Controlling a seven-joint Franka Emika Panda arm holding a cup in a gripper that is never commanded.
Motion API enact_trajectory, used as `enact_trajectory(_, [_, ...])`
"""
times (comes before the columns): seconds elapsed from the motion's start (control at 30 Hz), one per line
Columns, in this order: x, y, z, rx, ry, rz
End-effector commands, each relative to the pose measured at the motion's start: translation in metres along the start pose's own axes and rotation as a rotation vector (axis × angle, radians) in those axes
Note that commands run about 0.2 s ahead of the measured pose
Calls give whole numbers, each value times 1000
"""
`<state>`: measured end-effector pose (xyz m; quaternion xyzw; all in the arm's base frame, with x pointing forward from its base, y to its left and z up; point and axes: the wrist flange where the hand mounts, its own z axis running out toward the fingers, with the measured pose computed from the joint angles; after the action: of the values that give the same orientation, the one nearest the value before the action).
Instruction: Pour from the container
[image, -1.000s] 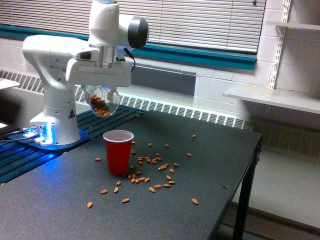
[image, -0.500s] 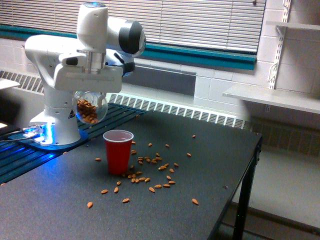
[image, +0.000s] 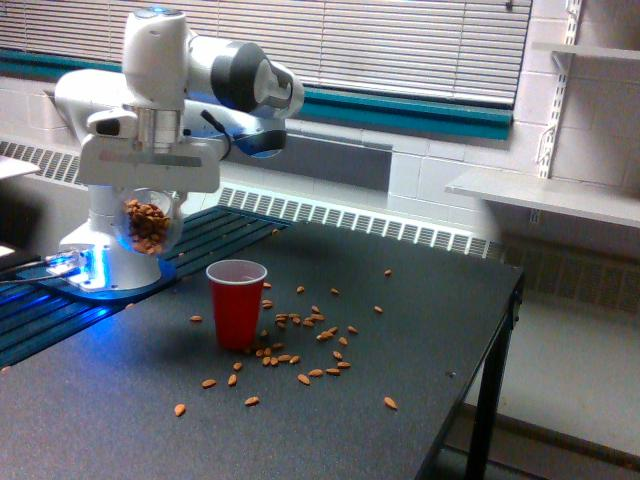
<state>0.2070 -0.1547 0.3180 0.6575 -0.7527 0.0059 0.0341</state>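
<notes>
The gripper (image: 148, 205) points sideways from the wrist of the arm (image: 155, 70) and pinches the container (image: 148, 226) from the side; the jaws themselves are hidden behind the flat grey hand, so how they meet the glass cannot be made out, only that the container is carried by them, clear of the table (image: 420, 330). The container sits in the gripper's jaws, in front of the arm's white base (image: 115, 240), with brown almonds (image: 148, 224) heaped inside it. Its rounded body gives little away: it looks roughly upright or slightly tipped, and which way its mouth points cannot be told from this view.

The relation that matters is container to cup (image: 237, 302). The red cup stands upright and open on the table, lower than the container and off toward the exterior view's right — well apart, not under it. No almonds are falling.

Judged from that, a pour into the cup would first need the container carried rightward in this view until its mouth is over the rim, then tipped about the wrist. The risk is plain — spilled almonds (image: 300, 345) already lie scattered around the cup's foot, mostly on its right side, with strays further out.
</notes>
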Motion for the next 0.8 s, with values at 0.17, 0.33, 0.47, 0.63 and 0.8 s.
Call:
enact_trajectory(0.17, [-5,6,-4,25,24,30])
enact_trajectory(0.33, [-19,-1,-4,30,22,-8])
enact_trajectory(0.47, [-28,-6,-3,30,22,-39])
enact_trajectory(0.63, [-42,-12,-1,27,24,-86])
enact_trajectory(0.8, [-49,-15,4,19,23,-121])
